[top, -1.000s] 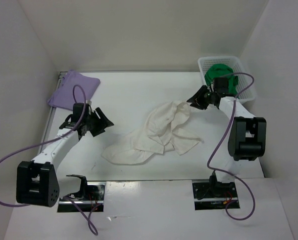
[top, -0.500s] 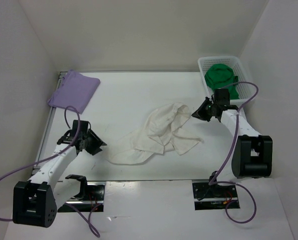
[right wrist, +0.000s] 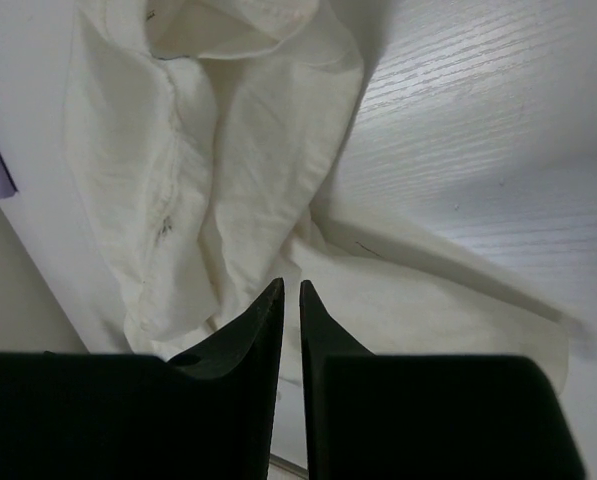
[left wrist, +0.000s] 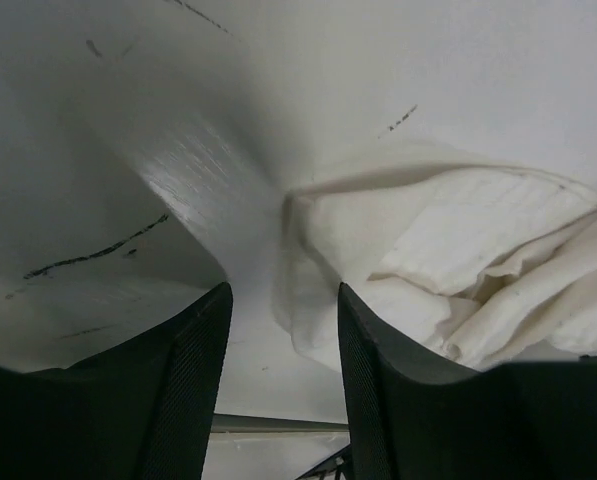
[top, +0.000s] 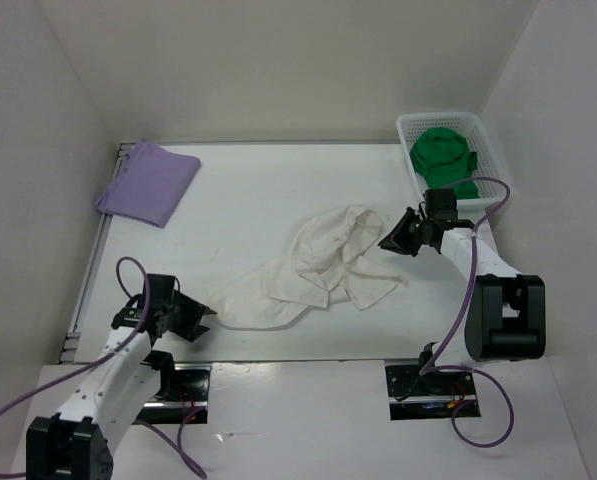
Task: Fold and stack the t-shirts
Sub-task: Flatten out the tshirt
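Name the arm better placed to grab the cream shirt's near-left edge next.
Left. The left gripper is open with the cream shirt's edge just ahead of it; the right gripper sits at the opposite side.

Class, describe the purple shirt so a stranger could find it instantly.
Start at the white table and go to its far left corner. The purple shirt lies there, flat and neat. The cream shirt is crumpled mid-table and the green shirt sits in the basket.
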Controlling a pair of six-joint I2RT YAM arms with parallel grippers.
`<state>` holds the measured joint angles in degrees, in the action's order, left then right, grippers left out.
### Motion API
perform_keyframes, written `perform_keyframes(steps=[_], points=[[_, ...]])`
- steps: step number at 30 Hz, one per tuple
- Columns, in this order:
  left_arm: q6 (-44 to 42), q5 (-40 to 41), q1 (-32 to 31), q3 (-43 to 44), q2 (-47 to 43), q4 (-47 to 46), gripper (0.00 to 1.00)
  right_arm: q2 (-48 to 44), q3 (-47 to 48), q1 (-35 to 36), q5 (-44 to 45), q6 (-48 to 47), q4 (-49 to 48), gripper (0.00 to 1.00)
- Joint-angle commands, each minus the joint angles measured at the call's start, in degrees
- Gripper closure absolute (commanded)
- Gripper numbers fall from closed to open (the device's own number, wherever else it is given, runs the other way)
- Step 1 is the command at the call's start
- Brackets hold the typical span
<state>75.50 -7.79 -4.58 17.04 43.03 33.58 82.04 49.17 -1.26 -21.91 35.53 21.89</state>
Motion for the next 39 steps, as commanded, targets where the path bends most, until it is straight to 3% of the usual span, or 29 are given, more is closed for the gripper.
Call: perform_keyframes(steps=[1,7,14,16,19,21,25,28,30,35,37,39], points=[[6.83,-2.13,0.10,-1.56,-6.44,2.01,0.46,-0.75,0.40,0.55,-2.43,-0.90,-2.81,0.84],[11.41,-2.23,0.10,-5.34,-4.89,-7.11,0.52,-0.21,0.40,0.55,-3.66,-0.90,-3.34,0.83],[10.89,-2.15,0.10,-5.88,-3.11,-11.87,0.83,-0.21,1.46,0.55,-1.48,-1.43,-1.68,0.81],[8.36,3.82,0.71,-0.29,-3.12,-9.86,0.90,-0.74,1.46,0.55,-0.68,-1.43,-1.15,0.74],[-2.25,5.33,3.42,6.49,2.13,-9.85,0.98,-0.74,0.84,0.55,1.34,-1.43,0.43,0.57],[-5.53,7.86,3.44,13.18,7.76,-11.77,1.00,-0.74,0.84,0.55,3.36,-1.43,0.96,0.52],[-13.17,11.39,4.92,23.89,15.22,-15.74,1.00,-0.74,0.84,0.55,4.07,-1.43,3.50,0.51],[-20.30,8.08,8.08,33.20,28.55,-18.19,1.00,-2.05,0.84,1.25,4.07,-1.43,4.13,0.53],[-22.93,6.39,10.81,36.04,32.54,-21.34,1.00,-2.06,1.98,2.92,4.07,-2.21,5.88,0.55],[-26.54,7.18,12.04,44.64,43.18,-23.38,1.00,0.84,5.15,17.58,8.54,-3.89,13.16,0.89],[-27.16,5.34,12.57,45.80,46.53,-23.39,1.00,-0.20,5.15,21.71,10.92,-2.58,13.79,0.88],[-27.77,4.80,13.10,46.33,48.98,-23.39,1.00,-1.35,5.15,27.25,10.93,-2.57,14.32,0.75]])
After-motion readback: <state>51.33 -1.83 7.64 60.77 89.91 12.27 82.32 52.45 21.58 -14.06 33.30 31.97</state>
